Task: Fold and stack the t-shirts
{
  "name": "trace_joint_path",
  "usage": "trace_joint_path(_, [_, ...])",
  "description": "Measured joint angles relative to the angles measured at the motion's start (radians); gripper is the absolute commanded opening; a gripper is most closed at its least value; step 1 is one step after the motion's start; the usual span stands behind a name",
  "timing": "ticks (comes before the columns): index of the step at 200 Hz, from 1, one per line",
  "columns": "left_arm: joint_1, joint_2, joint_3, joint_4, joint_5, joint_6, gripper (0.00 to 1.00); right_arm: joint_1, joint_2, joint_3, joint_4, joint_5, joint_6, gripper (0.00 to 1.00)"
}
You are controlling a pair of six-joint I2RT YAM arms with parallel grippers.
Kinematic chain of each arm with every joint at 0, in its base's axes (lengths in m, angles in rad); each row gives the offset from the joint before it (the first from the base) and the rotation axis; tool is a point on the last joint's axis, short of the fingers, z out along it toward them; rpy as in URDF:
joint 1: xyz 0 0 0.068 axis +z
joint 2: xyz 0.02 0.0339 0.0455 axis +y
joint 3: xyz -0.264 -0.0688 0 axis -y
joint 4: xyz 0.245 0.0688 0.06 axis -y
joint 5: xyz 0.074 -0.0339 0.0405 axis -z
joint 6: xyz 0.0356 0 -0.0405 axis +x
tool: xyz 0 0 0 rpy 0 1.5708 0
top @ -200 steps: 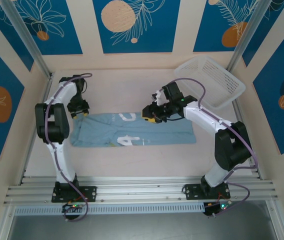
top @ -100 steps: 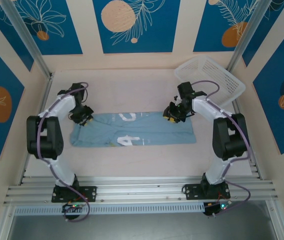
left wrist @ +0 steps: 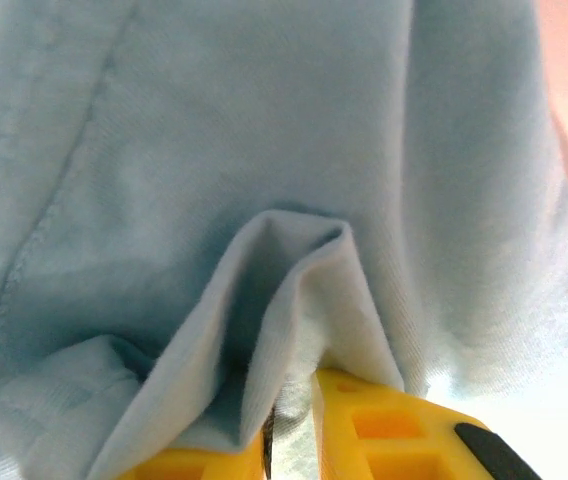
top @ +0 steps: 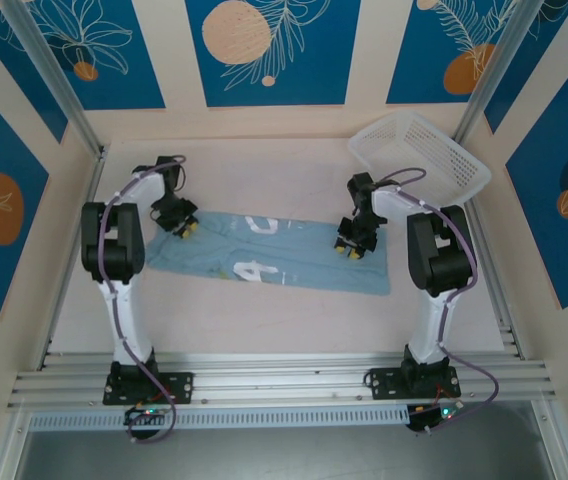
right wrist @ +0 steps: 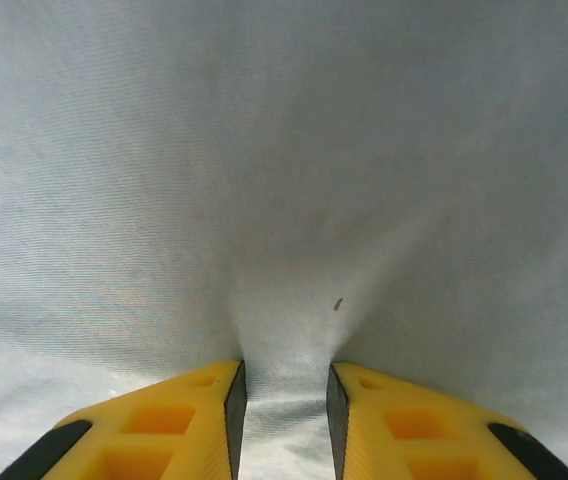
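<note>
Top external: a white basket [top: 434, 165] sits tilted just beyond the right end effector [top: 349, 248]. That one and the left end effector [top: 186, 227] each pinch shut on the long, wrinkled blue t-shirt [top: 264, 255] between them.

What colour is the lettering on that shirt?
White lettering on light sky-blue cotton t-shirt; top external view.

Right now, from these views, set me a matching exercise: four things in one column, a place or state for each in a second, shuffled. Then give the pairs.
Things
1. t-shirt
2. basket
3. left gripper
4. right gripper

Places or states
A. white, tilted at the far right corner
B. pinching a fold at the shirt's left end
C. sky-blue, lying lengthwise across the table
D. pinching cloth near the shirt's right end

Pairs: 1-C, 2-A, 3-B, 4-D
</note>
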Motion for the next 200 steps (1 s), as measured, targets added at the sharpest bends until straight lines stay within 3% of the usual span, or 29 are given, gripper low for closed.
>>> trace_joint_path(35, [-0.003,0.209,0.332,0.066,0.095,-0.001,0.21,0.065,-0.069,-0.102,0.011,-0.029,0.079,0.3])
trace_joint_path(71, [-0.038,0.483,0.803,0.096,0.162,-0.03,0.33,0.198,-0.153,-0.219,0.041,-0.123,0.222,0.31])
trace_joint_path(98, [-0.084,0.503,0.881,0.093,0.168,-0.037,0.4,0.248,-0.211,-0.224,0.056,-0.154,0.265,0.33])
trace_joint_path(118, [-0.123,0.384,0.739,0.083,0.139,-0.039,0.36,0.235,-0.266,-0.198,0.071,-0.15,0.244,0.33])
trace_joint_path(144, [-0.169,0.043,0.268,0.154,0.116,-0.131,0.29,0.193,-0.268,-0.118,0.137,-0.164,0.162,0.32])
trace_joint_path(162, [-0.199,-0.123,0.049,0.219,0.112,-0.232,0.25,0.172,-0.184,-0.011,0.182,-0.193,0.093,0.31])
trace_joint_path(200, [-0.198,-0.154,-0.116,0.301,0.049,-0.396,0.19,0.161,0.082,0.254,0.227,-0.234,-0.002,0.3])
